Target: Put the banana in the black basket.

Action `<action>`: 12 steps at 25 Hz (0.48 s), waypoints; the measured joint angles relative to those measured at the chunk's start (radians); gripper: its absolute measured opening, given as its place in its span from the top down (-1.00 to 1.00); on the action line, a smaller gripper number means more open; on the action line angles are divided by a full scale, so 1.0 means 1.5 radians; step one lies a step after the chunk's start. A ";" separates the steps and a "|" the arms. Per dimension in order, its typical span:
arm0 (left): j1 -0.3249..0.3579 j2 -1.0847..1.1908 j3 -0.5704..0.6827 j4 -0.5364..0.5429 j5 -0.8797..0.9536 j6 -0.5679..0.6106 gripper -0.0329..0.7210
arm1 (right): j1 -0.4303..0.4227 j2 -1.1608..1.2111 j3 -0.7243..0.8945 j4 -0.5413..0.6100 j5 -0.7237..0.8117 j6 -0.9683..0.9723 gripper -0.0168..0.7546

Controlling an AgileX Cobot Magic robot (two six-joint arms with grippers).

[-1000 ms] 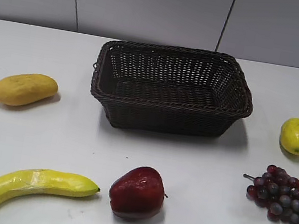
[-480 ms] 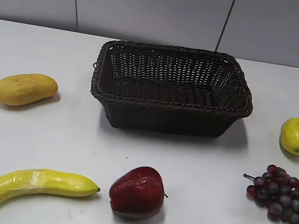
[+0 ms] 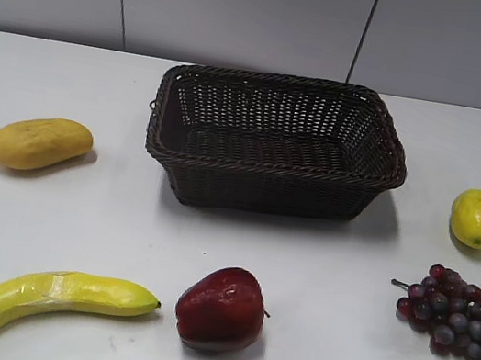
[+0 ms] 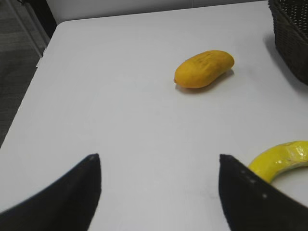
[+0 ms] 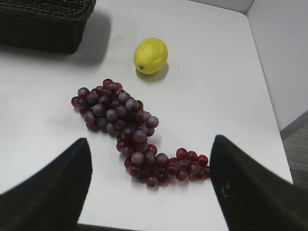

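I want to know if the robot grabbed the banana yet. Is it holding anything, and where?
No, nothing is held. The left end effector and right end effector are open and empty. The banana lies on the table, untouched.

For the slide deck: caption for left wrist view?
Open left claw above the table, banana by its right fingertip, black basket beyond.

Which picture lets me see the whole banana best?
The exterior view: the banana lies nearly whole on the table beside the red apple, dark tip showing. The left wrist view catches only one curved end at its right edge, partly behind a gripper finger. The right wrist view doesn't show it.
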 joint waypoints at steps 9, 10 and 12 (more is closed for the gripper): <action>-0.030 0.105 -0.005 -0.037 -0.012 0.047 -0.74 | 0.000 0.000 0.000 0.000 0.000 0.000 -0.54; -0.040 0.115 -0.008 -0.037 -0.020 0.050 -0.73 | 0.000 0.000 0.000 0.000 0.000 0.000 -0.54; -0.062 0.135 -0.011 -0.041 -0.032 0.061 -0.71 | 0.000 0.000 0.000 0.000 0.000 0.000 -0.54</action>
